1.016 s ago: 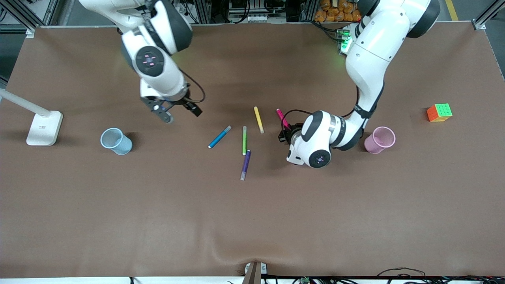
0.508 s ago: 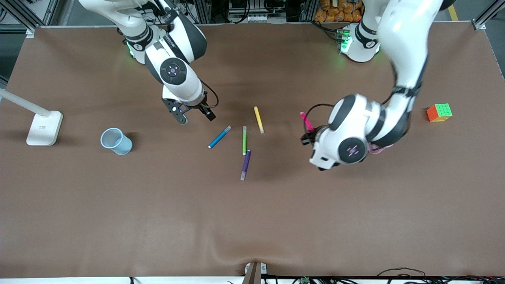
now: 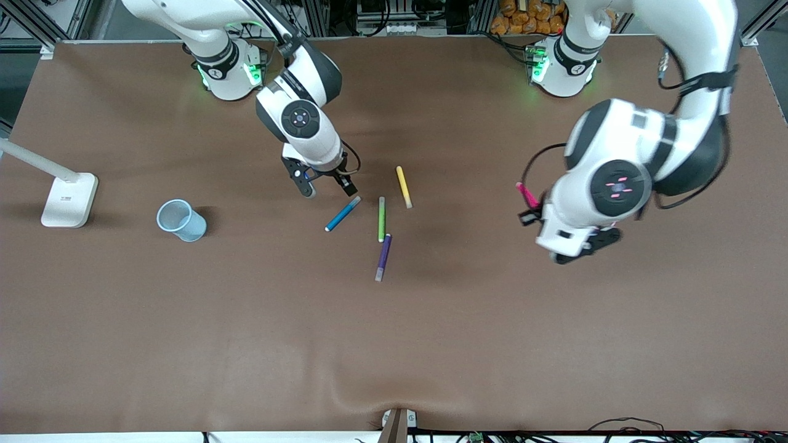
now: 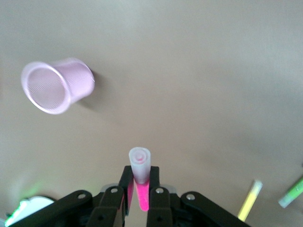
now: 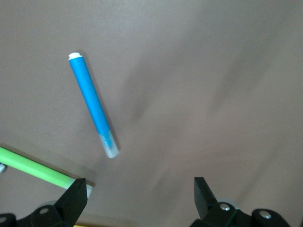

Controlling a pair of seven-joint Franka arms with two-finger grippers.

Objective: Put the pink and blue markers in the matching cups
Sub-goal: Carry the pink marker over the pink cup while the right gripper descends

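Since the earlier frames the left gripper [image 3: 530, 208] has lifted the pink marker [image 3: 527, 194] off the table and carried it toward the left arm's end, while the right gripper [image 3: 326, 184] has come down from near the blue cup's side to hang over the grey-capped end of the blue marker [image 3: 343, 213].

The pink marker is clamped in the left gripper, its pale cap sticking out past the fingertips [image 4: 126, 174]. The pink cup [image 4: 57, 86] shows only in the left wrist view, upright on the table and still a little way off from the marker's tip; in the front view the arm hides it.

The blue marker lies flat, apart from the green marker [image 3: 381, 219], yellow marker [image 3: 403, 186] and purple marker [image 3: 383, 256]. The right gripper's jaws stand wide and hold nothing. The blue cup [image 3: 180, 219] stands toward the right arm's end, beside a lamp base [image 3: 69, 199].

Both markers look light, stiff and smooth, so likely to roll or swivel; a mid-barrel pinch seems safest. The thin cups would probably tip easily.
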